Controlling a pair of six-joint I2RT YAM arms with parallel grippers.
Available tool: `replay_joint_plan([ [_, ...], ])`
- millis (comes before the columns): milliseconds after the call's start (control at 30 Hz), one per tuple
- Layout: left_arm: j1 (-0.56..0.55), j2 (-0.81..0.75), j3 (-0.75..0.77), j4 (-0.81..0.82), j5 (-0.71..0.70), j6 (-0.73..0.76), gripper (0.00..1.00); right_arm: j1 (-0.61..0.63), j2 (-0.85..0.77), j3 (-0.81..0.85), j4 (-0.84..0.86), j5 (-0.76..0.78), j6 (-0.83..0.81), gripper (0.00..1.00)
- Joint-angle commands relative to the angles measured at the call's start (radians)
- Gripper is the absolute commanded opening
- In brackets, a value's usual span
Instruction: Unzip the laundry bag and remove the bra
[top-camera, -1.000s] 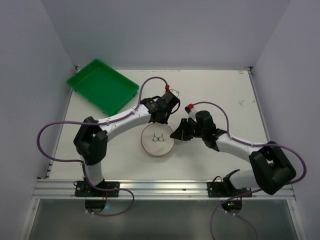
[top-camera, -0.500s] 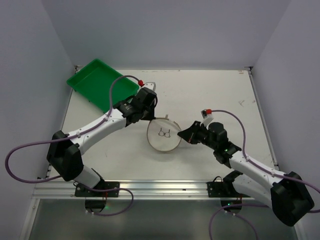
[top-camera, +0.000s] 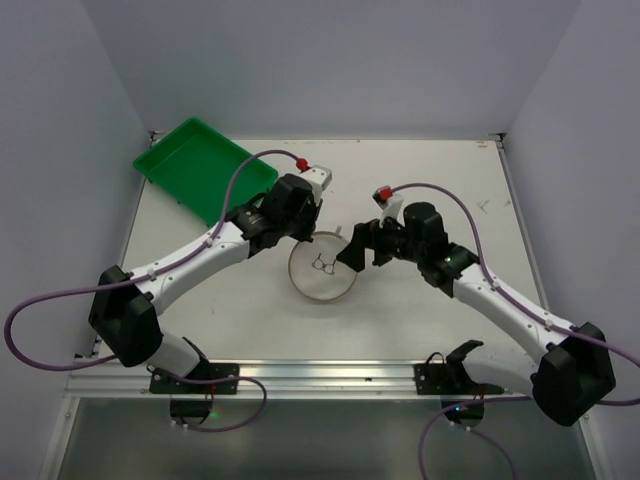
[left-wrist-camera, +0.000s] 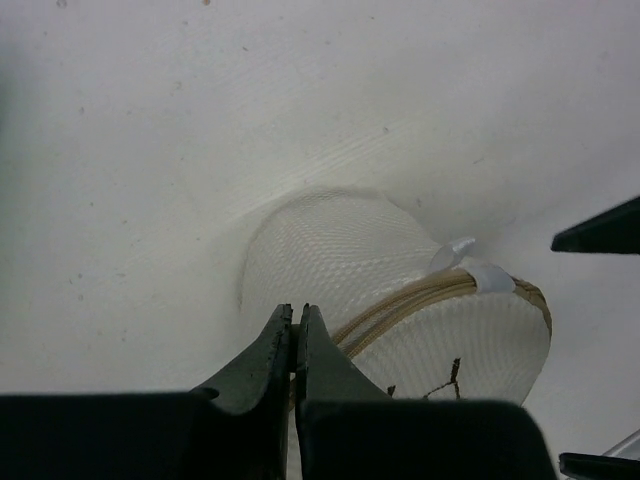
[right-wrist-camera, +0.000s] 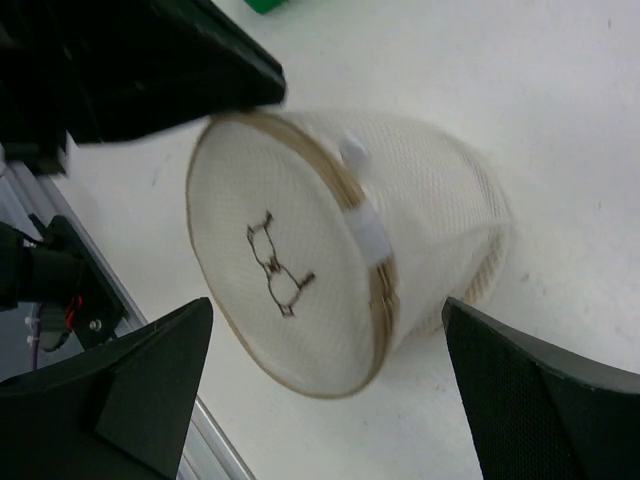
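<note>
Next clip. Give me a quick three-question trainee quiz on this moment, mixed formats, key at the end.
1. True or false: the right gripper is open.
2. Where on the laundry bag do the tips of the shut left gripper sit? A its rim; B its base; C the lid's centre.
3. Fill in: the tray at the table's far left is ___.
Key: 1 true; 2 A; 3 green.
</note>
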Motion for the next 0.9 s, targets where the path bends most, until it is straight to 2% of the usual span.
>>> replay_joint_plan([
  [0,-0.016,-0.055,0.029,0.061,0.085,0.111,0.00,-0.002,0.096,0.183,-0.096,-0.092,-0.188,0.99],
  [33,-0.019,-0.058,0.027,0.063,0.093,0.115,0.00,-0.003,0.131,0.265,-0.110,-0.098,-0.215,0.99],
  [200,-0.021,-0.076,0.032,0.067,0.089,0.134,0.00,-0.002,0.329,0.426,-0.179,-0.187,-0.303,0.98],
  [333,-0.021,-0.096,0.041,0.072,0.072,0.121,0.00,-0.002,0.391,0.447,-0.173,-0.257,-0.338,0.86],
  [367,-0.021,-0.099,0.047,0.066,0.064,0.105,0.00,-0.002,0.396,0.443,-0.173,-0.267,-0.340,0.74],
  [433,-0.021,-0.115,0.039,0.056,0.052,0.088,0.00,-0.002,0.394,0.411,-0.159,-0.305,-0.338,0.64],
  [533,-0.019,-0.135,0.027,0.061,0.021,0.049,0.00,-0.002,0.383,0.362,-0.099,-0.345,-0.306,0.36],
  [567,-0.019,-0.141,0.018,0.066,0.001,0.025,0.00,-0.002,0.371,0.328,-0.075,-0.346,-0.296,0.10],
  [600,-0.015,-0.145,0.013,0.066,-0.010,0.011,0.00,-0.003,0.364,0.311,-0.062,-0.342,-0.283,0.00],
  [800,0.045,-0.183,-0.069,0.030,-0.132,-0.121,0.00,-0.029,0.161,0.089,0.111,-0.086,-0.113,0.00],
  [867,0.077,-0.199,-0.125,0.020,-0.158,-0.199,0.00,-0.034,0.092,-0.012,0.158,0.042,0.012,0.00],
])
